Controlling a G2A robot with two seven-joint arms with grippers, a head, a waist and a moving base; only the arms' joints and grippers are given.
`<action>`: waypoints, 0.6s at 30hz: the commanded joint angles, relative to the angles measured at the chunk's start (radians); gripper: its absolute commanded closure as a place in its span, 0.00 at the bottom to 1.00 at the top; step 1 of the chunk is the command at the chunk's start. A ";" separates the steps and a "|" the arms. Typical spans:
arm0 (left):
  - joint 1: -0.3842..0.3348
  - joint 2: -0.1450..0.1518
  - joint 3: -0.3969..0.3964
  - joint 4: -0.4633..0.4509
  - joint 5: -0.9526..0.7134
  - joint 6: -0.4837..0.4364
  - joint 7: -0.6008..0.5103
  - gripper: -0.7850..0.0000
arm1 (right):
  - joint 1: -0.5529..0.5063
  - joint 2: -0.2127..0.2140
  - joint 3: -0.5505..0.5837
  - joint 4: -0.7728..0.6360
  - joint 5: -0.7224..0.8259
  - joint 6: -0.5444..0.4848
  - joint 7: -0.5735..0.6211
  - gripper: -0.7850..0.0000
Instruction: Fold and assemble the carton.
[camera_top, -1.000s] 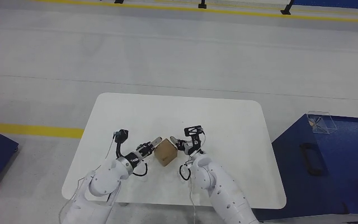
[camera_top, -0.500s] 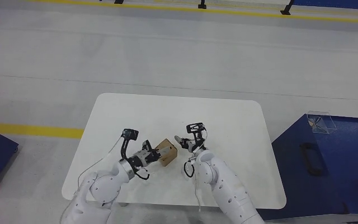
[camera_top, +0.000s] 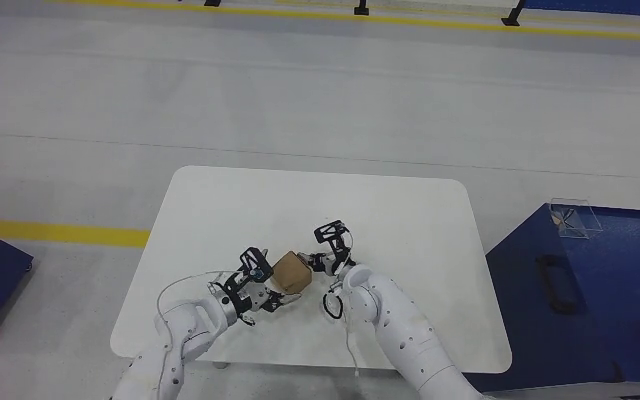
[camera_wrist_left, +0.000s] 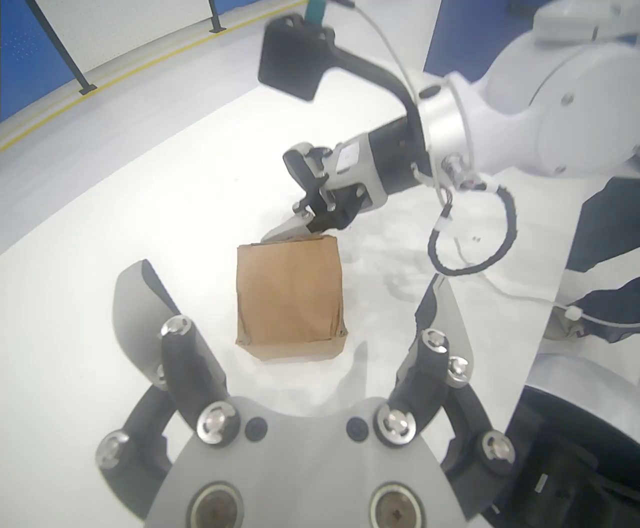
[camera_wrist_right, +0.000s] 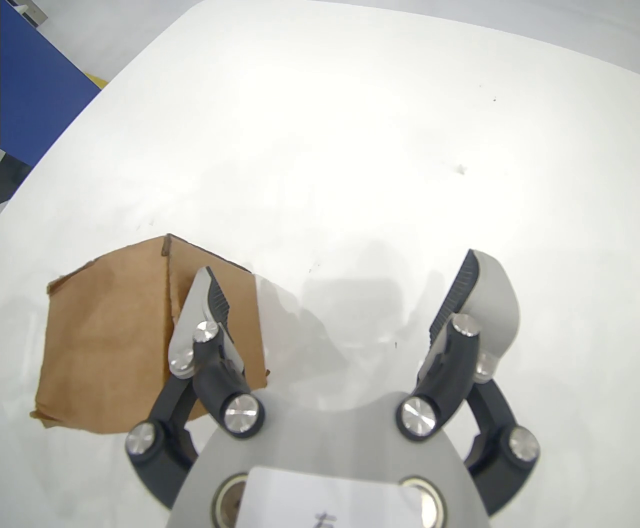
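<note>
A small brown carton (camera_top: 291, 270) stands folded into a box near the front middle of the white table (camera_top: 400, 210). My left gripper (camera_top: 268, 291) is open just in front and left of it. In the left wrist view the carton (camera_wrist_left: 290, 300) lies ahead of the spread fingers of the left gripper (camera_wrist_left: 285, 280), apart from both. My right gripper (camera_top: 317, 262) is open at the carton's right side. In the right wrist view one finger (camera_wrist_right: 207, 300) lies against the carton (camera_wrist_right: 105, 340); nothing is between the fingers of the right gripper (camera_wrist_right: 345, 285). That same right gripper (camera_wrist_left: 300, 225) touches the carton's far top edge.
A blue cabinet (camera_top: 570, 285) stands off the table's right end, with a clear plastic box (camera_top: 575, 215) on it. The table's back half and right side are bare white surface.
My left arm has swung in toward the carton's front left and turned its wrist. The right gripper has shifted left onto the carton's side. The carton has slid slightly left.
</note>
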 joint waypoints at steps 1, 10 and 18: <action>-0.013 -0.003 0.022 0.032 0.034 0.022 0.012 0.00 | 0.003 -0.001 0.006 0.005 0.013 0.007 -0.014 0.00; -0.093 -0.020 0.083 0.155 0.046 0.062 0.014 0.51 | 0.001 0.004 0.047 0.006 0.056 0.044 -0.049 0.00; -0.120 -0.026 0.098 0.197 -0.001 0.052 -0.013 1.00 | 0.001 0.004 0.047 0.006 0.056 0.044 -0.049 0.00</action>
